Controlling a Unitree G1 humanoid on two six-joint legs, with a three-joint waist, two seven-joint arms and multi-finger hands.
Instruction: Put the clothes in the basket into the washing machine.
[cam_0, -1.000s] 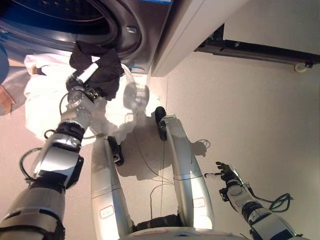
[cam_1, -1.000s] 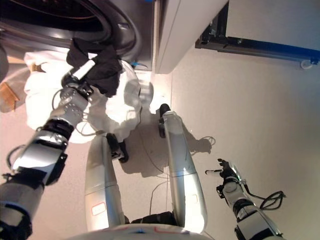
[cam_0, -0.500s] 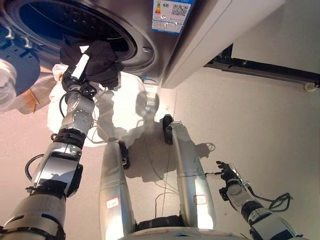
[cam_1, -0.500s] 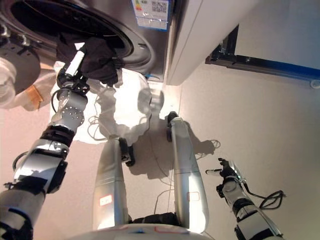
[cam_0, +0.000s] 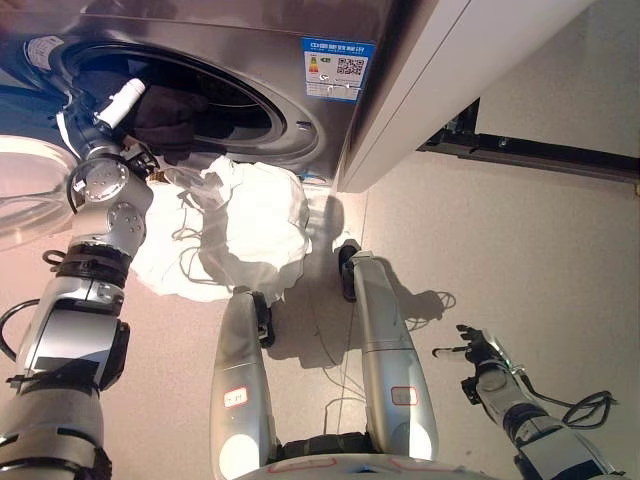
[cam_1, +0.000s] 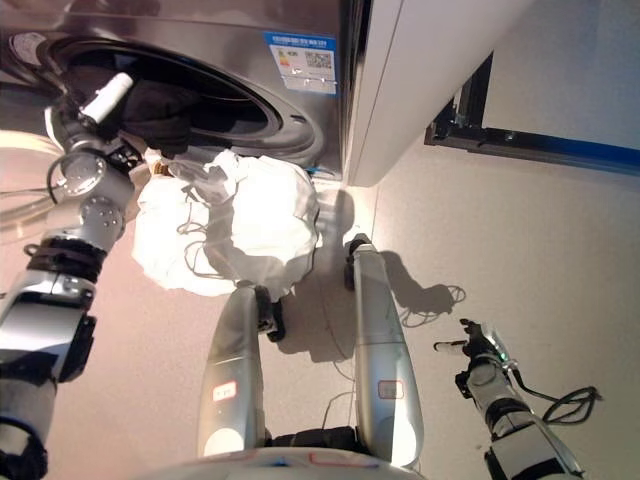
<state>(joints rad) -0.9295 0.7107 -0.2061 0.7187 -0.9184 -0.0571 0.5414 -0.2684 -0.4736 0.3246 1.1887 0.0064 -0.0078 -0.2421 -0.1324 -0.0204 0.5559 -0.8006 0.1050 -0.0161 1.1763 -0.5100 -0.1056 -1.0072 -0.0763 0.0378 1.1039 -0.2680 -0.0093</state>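
Observation:
The washing machine (cam_0: 300, 110) fills the top of both views, its round drum mouth (cam_0: 215, 95) open. A black garment (cam_0: 172, 118) hangs in the lower left of that mouth, partly inside the drum. My left hand (cam_0: 103, 112) is at the mouth's left rim, curled on the garment's edge, with one white-tipped finger (cam_0: 126, 94) sticking out. Below the mouth, on the floor, sits the white cloth basket (cam_0: 255, 215) with pale cloth bunched in it. My right hand (cam_0: 480, 355) hangs open low on the right, far from both.
The machine's clear round door (cam_0: 25, 195) stands swung open at the far left, beside my left arm. A white cabinet side (cam_0: 450, 60) rises right of the machine. A dark floor rail (cam_0: 540, 155) runs along the back right.
My left hand has carried the black garment up from over the basket into the drum mouth. The camera has tilted up towards the machine. The right hand has stayed put.

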